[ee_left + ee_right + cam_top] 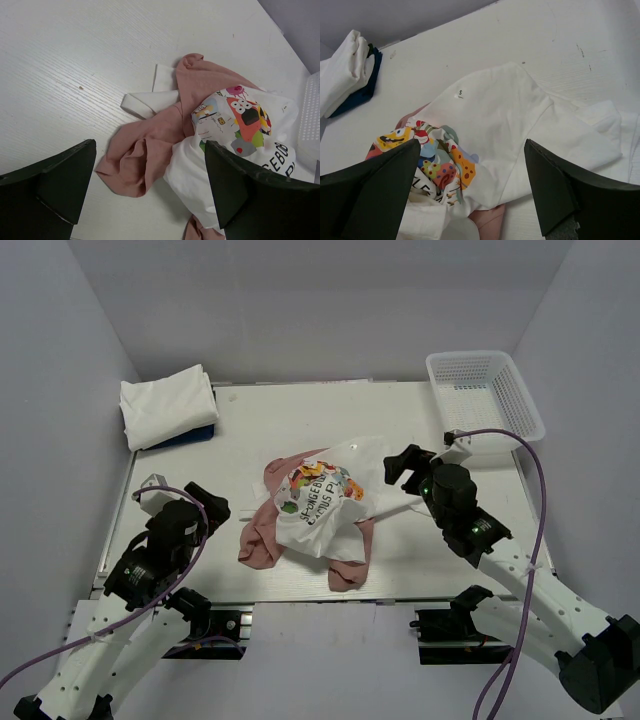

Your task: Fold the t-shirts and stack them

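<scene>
- Locate the printed white t-shirt (335, 490): it lies crumpled at mid-worktop (250, 420), on top of the pink t-shirt (258, 535).
- Note the folded white t-shirt (168, 405) at the far-left corner, stacked on the blue t-shirt (200, 432) (only its edge shows).
- Check the left fingers (65, 180): spread wide, gripping nothing, just left of the pink t-shirt.
- Check the right fingers (560, 190): spread wide, gripping nothing, above the printed white t-shirt.
</scene>
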You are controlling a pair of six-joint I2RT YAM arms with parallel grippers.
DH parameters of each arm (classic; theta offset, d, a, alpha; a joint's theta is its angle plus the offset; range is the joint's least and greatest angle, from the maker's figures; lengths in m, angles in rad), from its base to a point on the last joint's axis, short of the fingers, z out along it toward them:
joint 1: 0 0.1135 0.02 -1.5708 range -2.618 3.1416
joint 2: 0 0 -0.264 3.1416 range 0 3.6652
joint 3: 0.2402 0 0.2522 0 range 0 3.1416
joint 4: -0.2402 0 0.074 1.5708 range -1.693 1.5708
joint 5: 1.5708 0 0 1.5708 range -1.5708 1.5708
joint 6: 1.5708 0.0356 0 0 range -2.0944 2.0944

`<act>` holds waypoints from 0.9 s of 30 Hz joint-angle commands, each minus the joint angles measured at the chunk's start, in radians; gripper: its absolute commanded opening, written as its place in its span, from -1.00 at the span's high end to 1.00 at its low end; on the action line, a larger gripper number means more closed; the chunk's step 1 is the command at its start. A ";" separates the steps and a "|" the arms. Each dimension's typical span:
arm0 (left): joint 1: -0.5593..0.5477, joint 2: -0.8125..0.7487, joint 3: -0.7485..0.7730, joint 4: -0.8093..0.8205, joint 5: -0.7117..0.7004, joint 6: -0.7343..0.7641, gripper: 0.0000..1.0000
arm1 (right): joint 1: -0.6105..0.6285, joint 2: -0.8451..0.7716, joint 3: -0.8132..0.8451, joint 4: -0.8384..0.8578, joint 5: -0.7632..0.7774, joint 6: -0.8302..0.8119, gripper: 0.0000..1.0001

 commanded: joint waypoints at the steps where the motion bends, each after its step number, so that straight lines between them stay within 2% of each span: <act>1: -0.002 -0.005 0.027 -0.013 -0.028 -0.031 -0.98 | 0.002 -0.011 0.010 0.033 0.004 -0.024 -0.81; 5: -0.002 -0.005 0.027 -0.004 -0.028 -0.031 -0.98 | 0.002 -0.029 -0.022 0.099 -0.072 -0.057 -0.81; 7: -0.002 -0.005 0.018 -0.004 -0.028 -0.031 -0.98 | 0.010 0.004 -0.014 0.121 -0.127 -0.138 -0.81; 8: -0.002 -0.005 0.018 0.007 -0.028 -0.031 -0.98 | 0.008 0.024 0.033 0.071 -0.237 -0.195 -0.81; 11: -0.002 -0.005 0.018 0.019 -0.028 -0.022 -0.98 | 0.044 0.228 0.185 -0.079 -0.315 -0.260 -0.81; 14: -0.002 0.013 0.018 0.019 -0.028 -0.022 -0.98 | 0.152 0.388 0.278 -0.108 -0.336 -0.307 -0.81; 16: -0.002 0.022 0.018 0.019 -0.028 -0.013 -0.98 | 0.220 0.478 0.337 -0.150 -0.283 -0.346 -0.81; 17: -0.002 0.022 0.009 0.030 -0.028 -0.013 -0.98 | 0.263 0.577 0.389 -0.175 -0.167 -0.346 -0.81; 19: -0.002 0.042 0.009 0.030 -0.028 -0.013 -0.98 | 0.313 0.665 0.493 -0.323 -0.068 -0.367 -0.81; 21: -0.002 0.042 0.009 0.039 -0.028 -0.013 -0.98 | 0.341 0.745 0.549 -0.391 -0.013 -0.381 -0.81; 26: -0.002 0.073 0.009 0.039 -0.037 -0.004 -0.98 | 0.361 0.883 0.595 -0.482 0.015 -0.340 -0.81; 27: -0.002 0.082 0.009 0.039 -0.037 -0.004 -0.98 | 0.358 0.894 0.603 -0.485 0.021 -0.325 -0.72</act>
